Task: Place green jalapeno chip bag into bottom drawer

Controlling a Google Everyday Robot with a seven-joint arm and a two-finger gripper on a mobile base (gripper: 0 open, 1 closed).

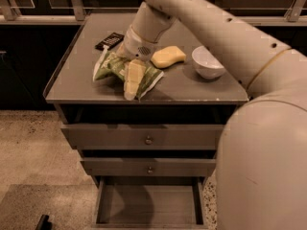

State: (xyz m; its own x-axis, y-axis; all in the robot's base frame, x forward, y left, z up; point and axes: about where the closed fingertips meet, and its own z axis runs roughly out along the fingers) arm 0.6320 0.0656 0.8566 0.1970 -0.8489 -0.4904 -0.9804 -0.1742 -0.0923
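Observation:
The green jalapeno chip bag lies flat on the grey cabinet top, left of centre. My gripper reaches in from the upper right and sits right over the middle of the bag, pointing toward the cabinet's front edge and covering part of it. The bottom drawer is pulled out below, and its plain grey floor shows with nothing in it.
A small black wrapped bar lies behind the bag. A yellow sponge and a white bowl sit to the bag's right. Two upper drawers with round knobs are closed. My arm fills the right side of the view.

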